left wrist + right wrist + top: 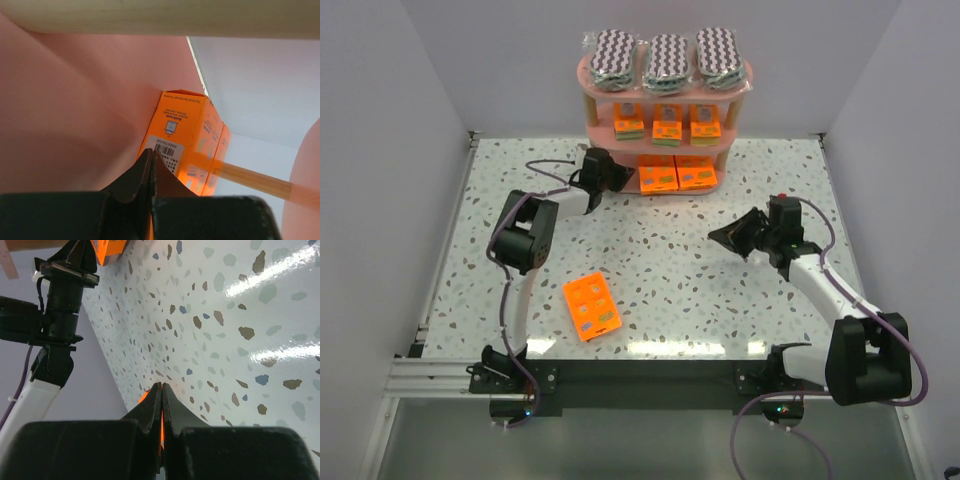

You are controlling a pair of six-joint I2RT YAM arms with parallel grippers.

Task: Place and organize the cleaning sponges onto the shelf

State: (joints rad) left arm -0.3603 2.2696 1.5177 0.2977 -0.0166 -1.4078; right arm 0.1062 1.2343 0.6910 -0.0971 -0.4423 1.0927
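The pink shelf [588,72] is standing at the 12 o'clock edge of the desk [720,300] and is already carrying most of the stock. Three zigzag packs [666,56] are lying side by side on the top board, three small orange packets [668,122] are standing in a row on the middle one, and two larger orange packets [677,175] are sitting on the bottom one, seemingly sorted so each tier holds one kind. One loose orange packet [592,307] is lying flat on the desk toward 7 o'clock, well apart from the shelf, so the job looks nearly but not fully done. The left fingers [620,177] are reaching in at the shelf's 9 o'clock end, level with the bottom tier, pressed together and gripping nothing; that pose suggests squaring up the row, not carrying. The right fingers [720,237] are hovering over bare desk toward 3 o'clock, likewise closed and empty, apparently parked out of the other arm's way. The overhead view is giving the whole layout, while the left wrist view is showing the closed tips just beside a bottom-tier packet's barcoded end, though contact cannot be told. The right wrist view is showing a sliver of orange behind its shut tips, probably the loose packet.
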